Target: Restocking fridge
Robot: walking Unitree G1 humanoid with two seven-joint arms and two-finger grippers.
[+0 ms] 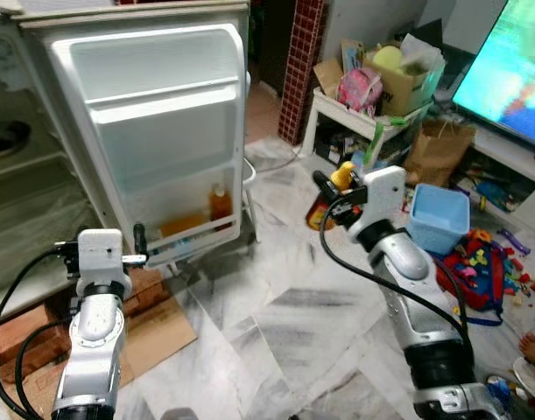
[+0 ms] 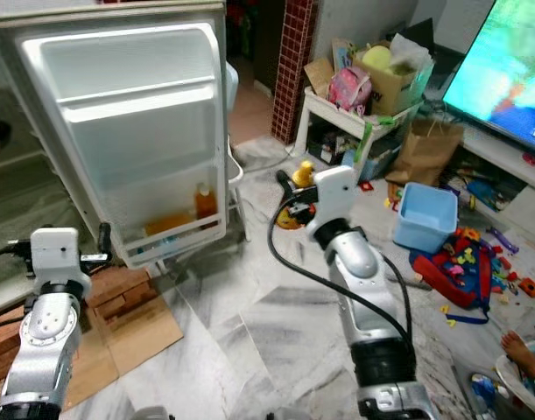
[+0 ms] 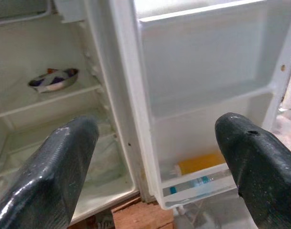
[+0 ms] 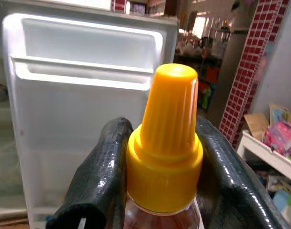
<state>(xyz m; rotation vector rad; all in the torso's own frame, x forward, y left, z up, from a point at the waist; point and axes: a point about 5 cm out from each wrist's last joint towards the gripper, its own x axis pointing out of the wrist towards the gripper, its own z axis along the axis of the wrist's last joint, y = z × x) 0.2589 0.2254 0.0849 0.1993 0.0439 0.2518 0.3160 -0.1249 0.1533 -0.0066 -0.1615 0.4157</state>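
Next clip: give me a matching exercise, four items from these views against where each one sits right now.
Items:
1. yellow-capped bottle
2. orange bottle
3. bowl
4. blue bin

Places:
A. floor by the toys
B. bottom door shelf
C. fridge shelf
D. right end effector

Pairs: 1-D, 2-B, 3-C, 4-A

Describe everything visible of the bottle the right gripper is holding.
The bottle has a tall, ribbed, tapering yellow-orange cap over a wider collar of the same colour, plastic by its look. Below the collar a bit of clear neck shows, with something reddish inside; the body shows below the gripper, with a red and yellow label. It stands upright, cap up, clamped at the neck between the two black fingers of the right gripper. The gripper holds it in the air, facing the open fridge door.
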